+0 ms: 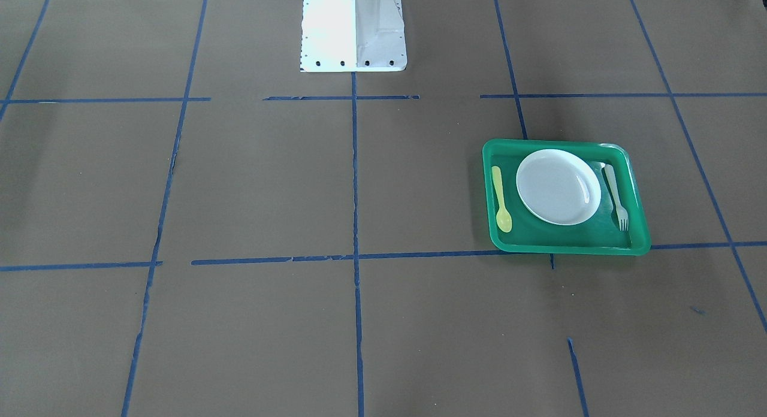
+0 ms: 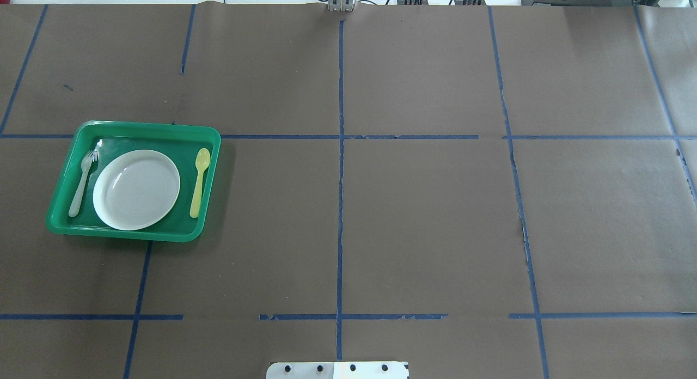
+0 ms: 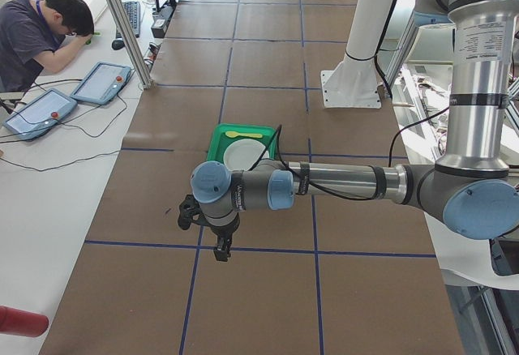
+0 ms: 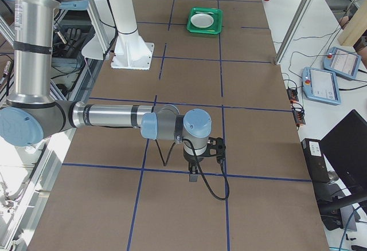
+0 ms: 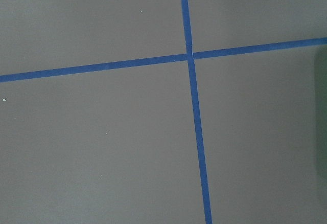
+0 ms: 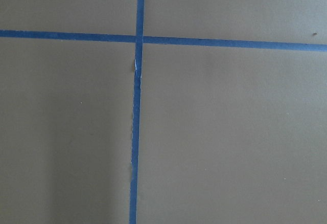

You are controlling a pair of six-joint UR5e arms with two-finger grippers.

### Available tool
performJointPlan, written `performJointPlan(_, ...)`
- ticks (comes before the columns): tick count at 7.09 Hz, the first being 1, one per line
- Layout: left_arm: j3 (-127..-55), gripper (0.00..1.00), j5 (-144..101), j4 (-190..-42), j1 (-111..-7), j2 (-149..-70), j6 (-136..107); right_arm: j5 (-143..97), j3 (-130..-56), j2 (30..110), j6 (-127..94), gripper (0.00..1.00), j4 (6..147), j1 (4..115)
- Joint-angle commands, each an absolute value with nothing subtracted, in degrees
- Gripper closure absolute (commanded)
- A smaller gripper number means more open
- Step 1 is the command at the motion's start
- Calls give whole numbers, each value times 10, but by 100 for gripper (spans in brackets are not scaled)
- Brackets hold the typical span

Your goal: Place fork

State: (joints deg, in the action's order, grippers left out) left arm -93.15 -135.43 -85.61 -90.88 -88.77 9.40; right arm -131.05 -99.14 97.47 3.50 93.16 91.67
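The pale fork (image 1: 616,196) lies flat in the green tray (image 1: 566,247), beside the white plate (image 1: 558,186); it also shows in the overhead view (image 2: 81,184), on the plate's (image 2: 136,189) left. A yellow spoon (image 2: 199,182) lies on the plate's other side. Neither gripper shows in the overhead or front views. My left gripper (image 3: 219,248) hangs over bare table on the near side of the tray (image 3: 217,140) in the left side view. My right gripper (image 4: 194,175) hangs far from the tray (image 4: 205,30). I cannot tell whether either is open or shut.
Brown paper with blue tape lines (image 2: 340,205) covers the table. The robot's white base (image 1: 353,30) stands at the table's edge. An operator (image 3: 45,31) sits at a side desk with tablets (image 3: 101,82). Both wrist views show only paper and tape.
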Motion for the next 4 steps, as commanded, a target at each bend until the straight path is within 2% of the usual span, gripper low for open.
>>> performJointPlan(1,-932,0,-1354,-856,-909,-888,94,-1310,-991,975,34,0,932,917)
performJointPlan(4,-940,0,-1354,-856,-919,-887,96,-1310,-991,975,35,0,932,917)
